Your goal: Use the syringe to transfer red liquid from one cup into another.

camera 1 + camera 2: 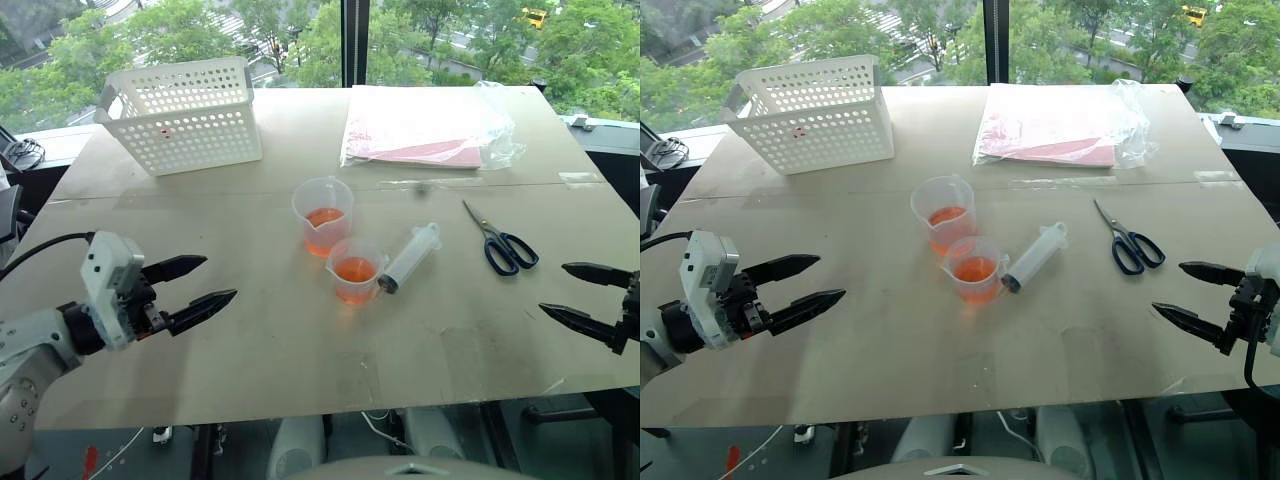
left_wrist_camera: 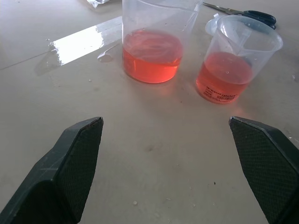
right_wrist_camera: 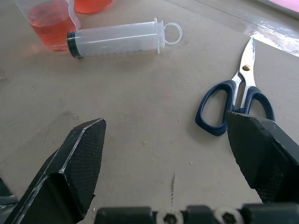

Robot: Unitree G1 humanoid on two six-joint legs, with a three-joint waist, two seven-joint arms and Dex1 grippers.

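Two clear plastic cups stand mid-table, each partly filled with red liquid: the farther, larger cup (image 1: 322, 213) and the nearer cup (image 1: 355, 269). The clear syringe (image 1: 410, 257) lies flat just right of the nearer cup, its dark seal end toward that cup. My left gripper (image 1: 205, 283) hovers open at the table's left front, pointing toward the cups, with nothing between its fingers. At the right front my right gripper (image 1: 578, 293) is open too and empty, pointing toward the syringe (image 3: 114, 37).
Blue-handled scissors (image 1: 500, 242) lie right of the syringe. A white perforated basket (image 1: 185, 112) stands at the back left. A clear bag with pink sheets (image 1: 425, 128) lies at the back right. The table's front edge (image 1: 330, 405) runs nearer to me than both grippers.
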